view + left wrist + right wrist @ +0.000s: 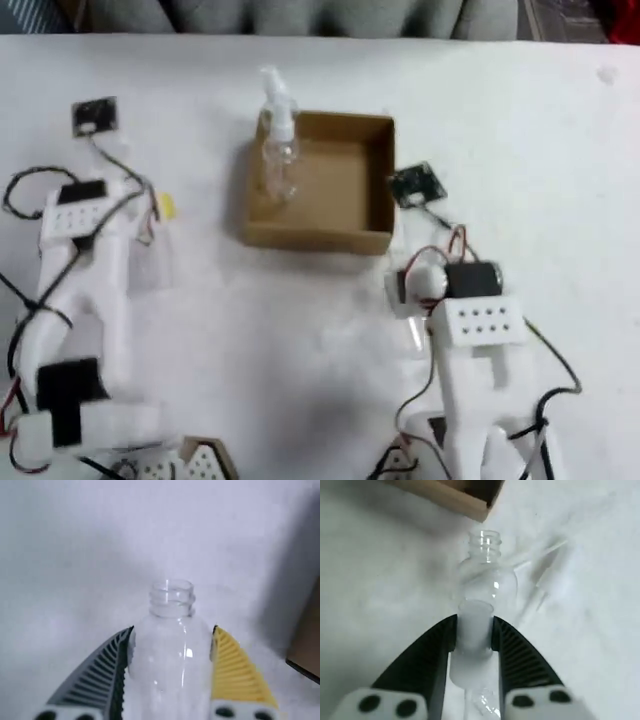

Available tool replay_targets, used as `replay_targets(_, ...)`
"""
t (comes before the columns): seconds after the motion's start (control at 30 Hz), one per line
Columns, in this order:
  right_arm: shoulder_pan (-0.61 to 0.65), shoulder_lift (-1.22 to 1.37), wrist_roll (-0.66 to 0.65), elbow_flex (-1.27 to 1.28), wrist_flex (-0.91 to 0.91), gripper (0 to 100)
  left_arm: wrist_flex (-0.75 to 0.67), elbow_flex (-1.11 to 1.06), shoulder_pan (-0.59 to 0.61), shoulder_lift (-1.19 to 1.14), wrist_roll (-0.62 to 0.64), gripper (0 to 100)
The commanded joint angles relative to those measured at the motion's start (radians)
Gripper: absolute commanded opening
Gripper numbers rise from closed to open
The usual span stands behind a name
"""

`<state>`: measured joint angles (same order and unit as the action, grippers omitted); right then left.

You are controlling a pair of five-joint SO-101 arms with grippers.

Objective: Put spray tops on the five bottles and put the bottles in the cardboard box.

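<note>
My left gripper [172, 635] is shut on a clear, open-necked bottle [172, 645], its black and yellow fingers [232, 665] pressed to the bottle's sides. My right gripper [474, 622] is shut on a white spray top [472, 640]. Just beyond it a second clear, uncapped bottle [487, 575] lies on the table, with a loose spray top [545, 575] and its tube beside it. In the high view the cardboard box [372, 190] sits at the table's middle, and a bottle with a spray top [278, 140] stands in its left corner. The left arm [85, 250] is left of the box. The right arm [470, 320] is below its right corner.
Two small black circuit boards are mounted on the arms, one [95, 115] at the far left and one [415, 185] against the box's right side. Loose wires run along both arms. A corner of the box [470, 502] lies close ahead of my right gripper.
</note>
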<state>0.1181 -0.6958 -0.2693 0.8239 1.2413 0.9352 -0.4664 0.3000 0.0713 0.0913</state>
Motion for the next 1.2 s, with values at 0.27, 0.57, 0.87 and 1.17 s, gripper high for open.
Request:
replay_targets(0.27, 0.036, -0.028, 0.011, -0.037, -0.209, 1.6, 0.011, -0.252, -0.357, 0.588, 0.006, 2)
replay_targets(0.57, 0.033, -0.067, 0.009, -0.219, -0.275, 1.6, -0.149, -0.462, -0.464, 0.869, 0.009, 2)
replay_targets(0.87, 0.097, -0.194, 0.327, -0.324, -0.326, 1.5, -0.232, -0.694, -0.47, 1.3, 0.014, 2)
replay_targets(1.17, 0.318, -0.325, 0.405, -0.327, -0.647, 1.5, -0.233, -0.827, -0.47, 1.659, 0.014, 2)
